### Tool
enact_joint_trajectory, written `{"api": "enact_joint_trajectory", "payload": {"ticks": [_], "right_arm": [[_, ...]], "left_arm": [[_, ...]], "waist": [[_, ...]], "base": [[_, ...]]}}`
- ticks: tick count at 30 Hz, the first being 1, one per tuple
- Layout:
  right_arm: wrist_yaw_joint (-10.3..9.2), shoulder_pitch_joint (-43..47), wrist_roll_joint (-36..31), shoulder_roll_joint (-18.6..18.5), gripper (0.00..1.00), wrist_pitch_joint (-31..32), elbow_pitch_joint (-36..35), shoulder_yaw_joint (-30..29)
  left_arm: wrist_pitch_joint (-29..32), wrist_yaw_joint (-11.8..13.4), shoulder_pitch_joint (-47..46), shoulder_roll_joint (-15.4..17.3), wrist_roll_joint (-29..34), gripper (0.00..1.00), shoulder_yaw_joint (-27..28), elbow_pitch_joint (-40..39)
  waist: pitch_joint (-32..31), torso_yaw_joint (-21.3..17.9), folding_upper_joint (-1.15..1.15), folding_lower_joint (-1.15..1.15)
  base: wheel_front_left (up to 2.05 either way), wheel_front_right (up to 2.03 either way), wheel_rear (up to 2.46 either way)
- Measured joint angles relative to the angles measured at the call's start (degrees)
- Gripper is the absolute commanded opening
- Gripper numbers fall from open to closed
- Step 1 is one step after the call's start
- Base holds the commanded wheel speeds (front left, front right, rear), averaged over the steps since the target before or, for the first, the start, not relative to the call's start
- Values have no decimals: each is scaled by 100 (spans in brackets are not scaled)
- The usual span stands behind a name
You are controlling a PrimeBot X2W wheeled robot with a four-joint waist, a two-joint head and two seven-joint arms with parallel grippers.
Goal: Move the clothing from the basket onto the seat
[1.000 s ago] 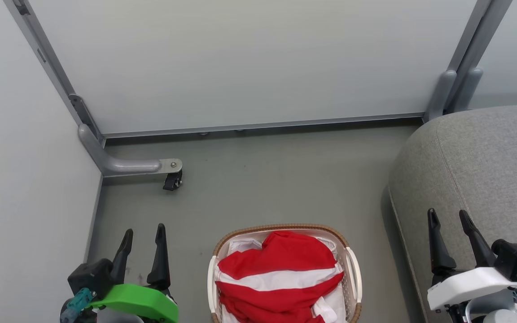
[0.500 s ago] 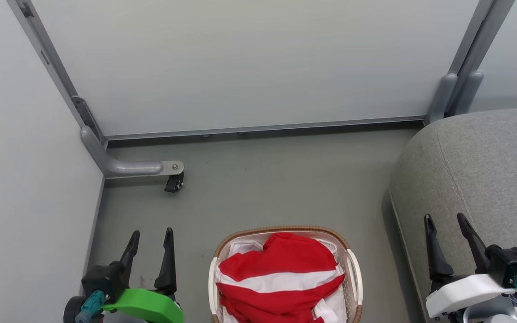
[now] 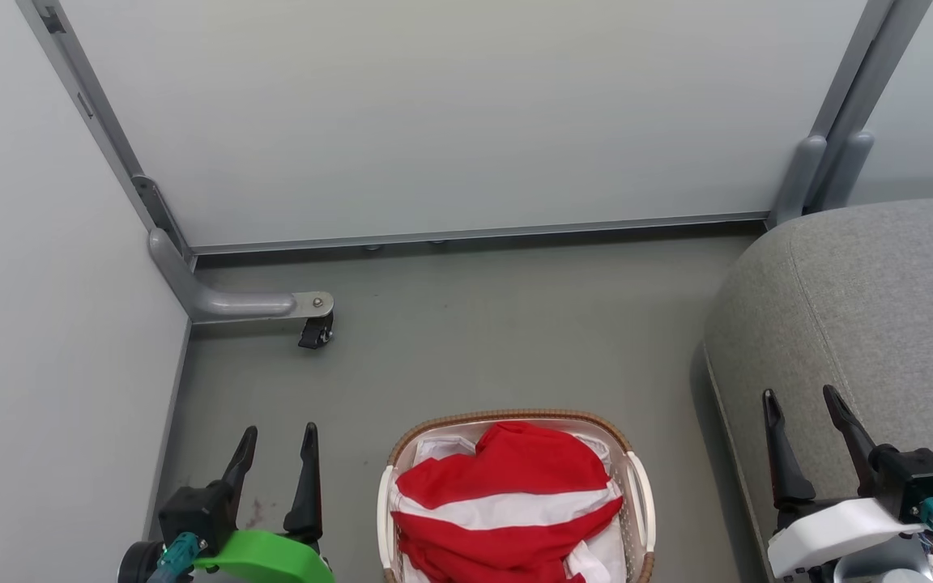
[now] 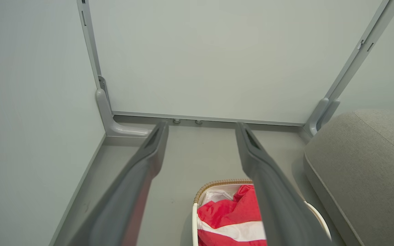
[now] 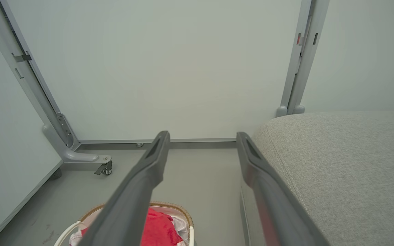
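Left gripper (image 3: 280,431), right gripper (image 3: 800,395): fingers spread wide, holding nothing. Clothing (image 3: 507,502) heaped in basket (image 3: 507,415) between them, nearer left; seat (image 3: 879,308) by right. White band runs crosswise.

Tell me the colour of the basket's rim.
The rim is woven brown; the head view shows it best.

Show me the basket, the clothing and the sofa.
basket (image 3: 507,414): head view, on the brown woven rim at the far side.
clothing (image 3: 515,463): head view, on the red cloth above the white band.
sofa (image 3: 879,308): head view, on the grey top surface.
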Motion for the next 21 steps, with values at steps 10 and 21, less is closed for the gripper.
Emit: {"api": "enact_joint_trajectory", "payload": {"ticks": [10, 21], "right_arm": [[0, 0, 1, 0, 100, 0, 16, 1], [0, -3, 0, -1, 100, 0, -31, 9]], "left_arm": [[0, 0, 0, 0, -16, 100, 7, 24], [0, 0, -6, 1, -15, 100, -62, -3]], "waist": [[5, 1, 0, 0], [114, -43, 0, 0]], "base": [[0, 0, 0], [0, 0, 0]]}}
